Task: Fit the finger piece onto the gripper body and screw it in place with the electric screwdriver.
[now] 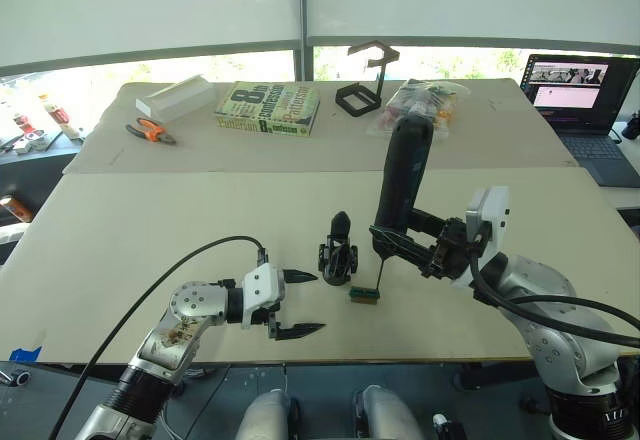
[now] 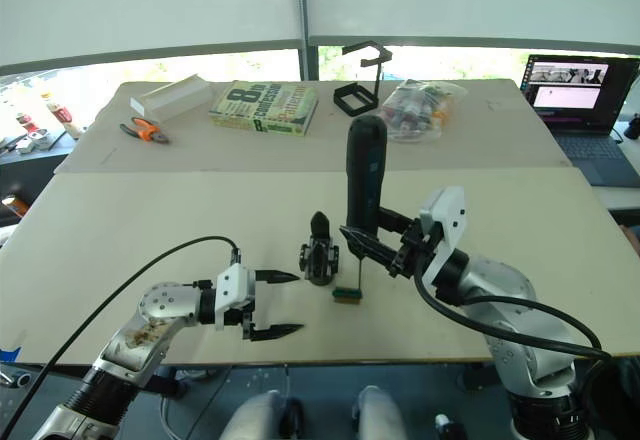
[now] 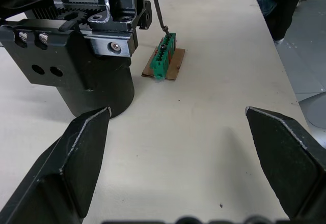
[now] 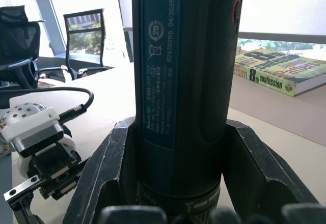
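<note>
The gripper body (image 1: 339,253) stands near the table's front middle, one pointed black finger sticking up; its round base and silvery parts fill the upper left of the left wrist view (image 3: 86,56). The finger piece is out of view as a separate part. My right gripper (image 1: 392,240) is shut on the electric screwdriver (image 1: 405,175), held upright just right of the body. Its thin bit (image 3: 158,7) touches a small green-and-brown block (image 1: 364,295). My left gripper (image 1: 318,303) is open and empty, low over the table just left of the body.
At the back of the table lie a white box (image 1: 175,96), orange pliers (image 1: 150,131), a book (image 1: 268,108), a black wire-frame stand (image 1: 365,85) and a plastic bag of parts (image 1: 420,105). A laptop (image 1: 580,95) is at the far right.
</note>
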Controlling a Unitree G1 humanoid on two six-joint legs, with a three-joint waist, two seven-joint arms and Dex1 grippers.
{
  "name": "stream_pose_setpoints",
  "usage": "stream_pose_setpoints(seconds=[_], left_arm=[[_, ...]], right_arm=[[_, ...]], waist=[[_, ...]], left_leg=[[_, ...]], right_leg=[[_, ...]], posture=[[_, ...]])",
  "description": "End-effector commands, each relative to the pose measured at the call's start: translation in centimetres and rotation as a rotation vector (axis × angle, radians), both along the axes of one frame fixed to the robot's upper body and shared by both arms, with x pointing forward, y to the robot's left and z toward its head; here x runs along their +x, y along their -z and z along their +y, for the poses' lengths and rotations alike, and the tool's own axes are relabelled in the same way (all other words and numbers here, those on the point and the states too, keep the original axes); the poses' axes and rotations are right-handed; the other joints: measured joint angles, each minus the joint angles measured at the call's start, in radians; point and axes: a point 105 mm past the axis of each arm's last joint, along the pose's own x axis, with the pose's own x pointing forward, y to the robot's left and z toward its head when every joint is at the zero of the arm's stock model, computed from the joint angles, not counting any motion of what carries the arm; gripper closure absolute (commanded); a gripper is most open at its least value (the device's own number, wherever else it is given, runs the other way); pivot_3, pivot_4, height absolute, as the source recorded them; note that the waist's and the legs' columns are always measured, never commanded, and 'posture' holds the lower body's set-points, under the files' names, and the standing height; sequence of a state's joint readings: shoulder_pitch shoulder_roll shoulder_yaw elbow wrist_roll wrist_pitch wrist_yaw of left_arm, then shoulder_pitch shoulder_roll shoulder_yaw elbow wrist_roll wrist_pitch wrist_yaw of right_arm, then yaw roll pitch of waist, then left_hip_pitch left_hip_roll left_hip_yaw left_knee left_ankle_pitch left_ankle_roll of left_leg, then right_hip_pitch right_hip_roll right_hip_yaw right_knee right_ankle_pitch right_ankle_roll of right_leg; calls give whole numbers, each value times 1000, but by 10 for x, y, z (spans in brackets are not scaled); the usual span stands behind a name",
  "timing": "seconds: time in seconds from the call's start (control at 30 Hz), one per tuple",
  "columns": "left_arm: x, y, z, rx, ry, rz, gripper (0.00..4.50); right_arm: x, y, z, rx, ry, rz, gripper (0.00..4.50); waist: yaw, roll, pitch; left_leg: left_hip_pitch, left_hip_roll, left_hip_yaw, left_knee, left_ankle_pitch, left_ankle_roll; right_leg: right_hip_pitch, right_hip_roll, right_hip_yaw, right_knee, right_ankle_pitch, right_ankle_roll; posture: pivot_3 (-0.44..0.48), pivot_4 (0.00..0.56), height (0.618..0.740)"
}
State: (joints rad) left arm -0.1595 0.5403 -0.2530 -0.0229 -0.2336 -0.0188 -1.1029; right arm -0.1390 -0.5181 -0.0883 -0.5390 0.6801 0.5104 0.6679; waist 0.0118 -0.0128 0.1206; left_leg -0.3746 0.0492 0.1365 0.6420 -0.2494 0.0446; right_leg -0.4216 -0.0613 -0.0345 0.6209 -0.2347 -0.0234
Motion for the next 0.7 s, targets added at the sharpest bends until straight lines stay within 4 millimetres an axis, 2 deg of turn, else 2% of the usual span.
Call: stream_pose_setpoints(seconds=[0.03, 0.7], left_arm=[[3, -9, 0, -14, 3, -46, 0], [5, -10, 1, -11, 1, -48, 0]], right_arm=[[-4, -15, 3, 20, -16, -60, 2577], [-12, -12, 5, 22, -25, -47, 2577]], waist=[[0, 0, 0], [0, 0, 0]], left_leg=[[0, 0, 0, 0, 0, 0], [0, 0, 0, 0, 0, 0]], right_leg=[[0, 0, 0, 0, 0, 0], [0, 0, 0, 0, 0, 0]], posture=[[0, 150, 740], [0, 150, 740]])
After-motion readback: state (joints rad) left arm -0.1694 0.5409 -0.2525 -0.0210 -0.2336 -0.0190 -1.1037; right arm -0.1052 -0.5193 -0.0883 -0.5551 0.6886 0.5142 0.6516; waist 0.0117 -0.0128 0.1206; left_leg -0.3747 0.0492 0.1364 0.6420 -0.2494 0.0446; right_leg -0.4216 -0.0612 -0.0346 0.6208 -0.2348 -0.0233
